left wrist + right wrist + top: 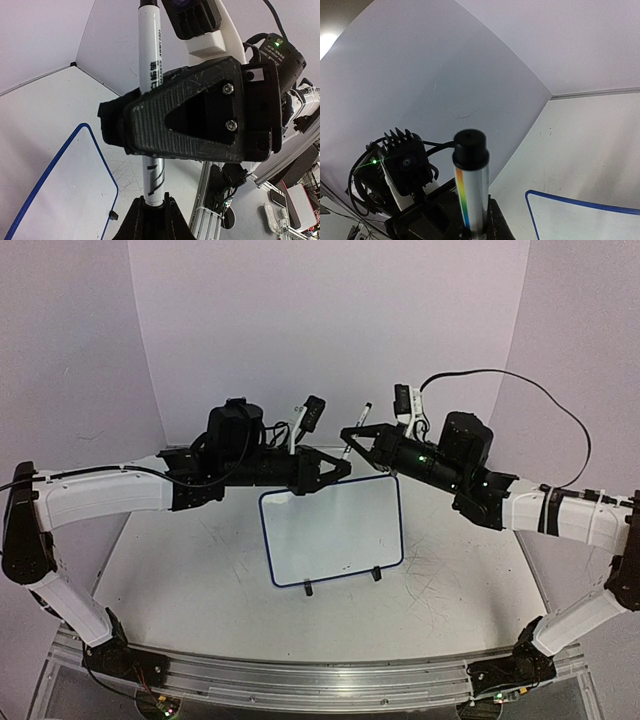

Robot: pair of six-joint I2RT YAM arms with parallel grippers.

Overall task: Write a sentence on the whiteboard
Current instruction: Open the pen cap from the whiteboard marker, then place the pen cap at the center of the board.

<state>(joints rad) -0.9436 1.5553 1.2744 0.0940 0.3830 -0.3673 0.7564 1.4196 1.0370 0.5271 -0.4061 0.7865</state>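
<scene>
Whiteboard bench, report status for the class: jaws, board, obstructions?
Left jaws, right jaws: both shut on the marker. Whiteboard lying flat on the table, no lettering visible. Board face unobstructed.

The whiteboard (330, 540) is white with a thin blue rim and two black feet (308, 589). Above it, the marker (150, 60) is white with black lettering, a black end and a rainbow stripe. The table (195, 575) beneath is white, scratched grey.

whiteboard (330, 535) top edge: part hid behind left gripper (343, 468) | marker (150, 55) top: cut by frame | marks (345, 568): were too small to read
</scene>
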